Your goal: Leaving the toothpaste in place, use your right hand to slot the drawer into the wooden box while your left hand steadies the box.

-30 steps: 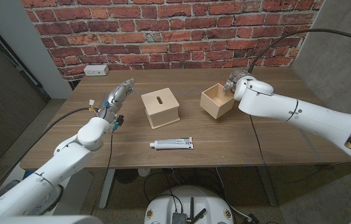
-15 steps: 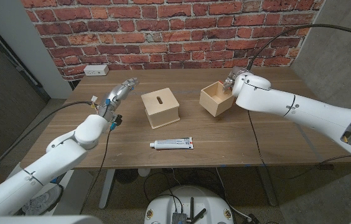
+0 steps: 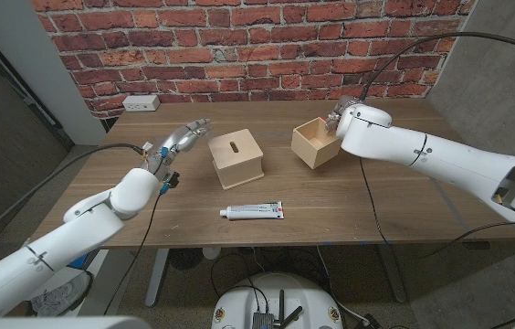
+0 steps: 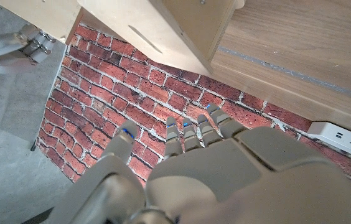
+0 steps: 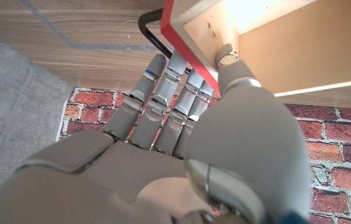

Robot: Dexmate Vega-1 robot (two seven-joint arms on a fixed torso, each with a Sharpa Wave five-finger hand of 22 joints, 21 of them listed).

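A: What has the right hand (image 3: 340,120) got?

B: The drawer (image 3: 317,144). In the right wrist view the thumb (image 5: 228,59) presses its wooden side while the other fingers (image 5: 163,74) reach behind the red-edged front, by a black handle (image 5: 154,38). From the head view that hand sits at the drawer's far corner, and the drawer looks tilted; whether it still touches the worktop (image 3: 404,206) I cannot tell.

A: And the left hand (image 3: 183,139)?

B: Holding nothing, fingers straight and close together, pointing toward the box (image 3: 236,159). It is just beside the box, apart from it, on the side away from the drawer.

A: Where is the box relative to the right hand?

B: Well apart from it, toward the left hand, resting on the worktop with its slot on top.

A: The toothpaste (image 3: 252,212)?

B: Lying flat, nearer the robot than either hand, about between them, in front of the box.
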